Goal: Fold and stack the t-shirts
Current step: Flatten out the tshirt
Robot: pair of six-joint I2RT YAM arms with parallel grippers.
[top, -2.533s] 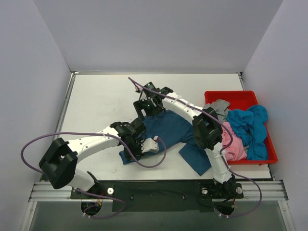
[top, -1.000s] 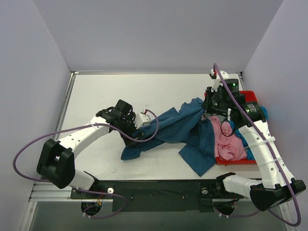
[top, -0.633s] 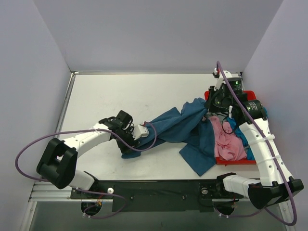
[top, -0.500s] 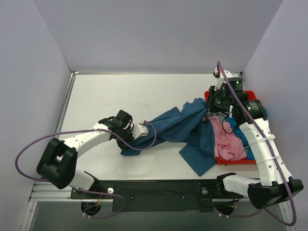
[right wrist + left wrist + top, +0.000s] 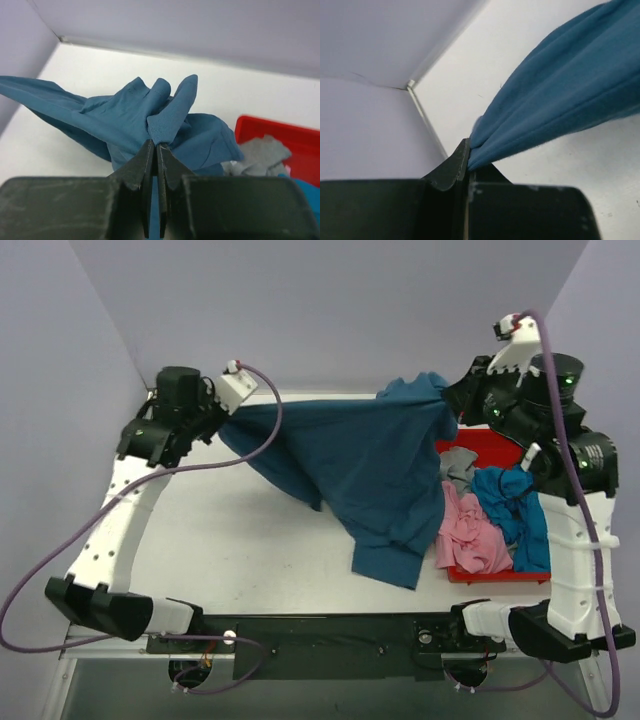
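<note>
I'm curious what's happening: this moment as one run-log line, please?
left tool: shut on dark teal shirt | right tool: shut on it | shirt: stretched between both | red tray: other shirts piled

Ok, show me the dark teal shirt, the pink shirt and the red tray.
dark teal shirt (image 5: pixel 370 460), top view, middle of the hanging cloth
pink shirt (image 5: pixel 465 536), top view, bunched middle
red tray (image 5: pixel 497 576), top view, near rim

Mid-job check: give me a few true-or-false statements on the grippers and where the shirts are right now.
1. The left gripper and right gripper are each shut on the dark shirt. True.
2. The dark shirt lies folded. False: it hangs unfolded between the raised grippers.
3. The pink shirt is in the tray. True.
4. The tray holds only the pink shirt. False: the grey shirt and turquoise shirt are in it too.
</note>
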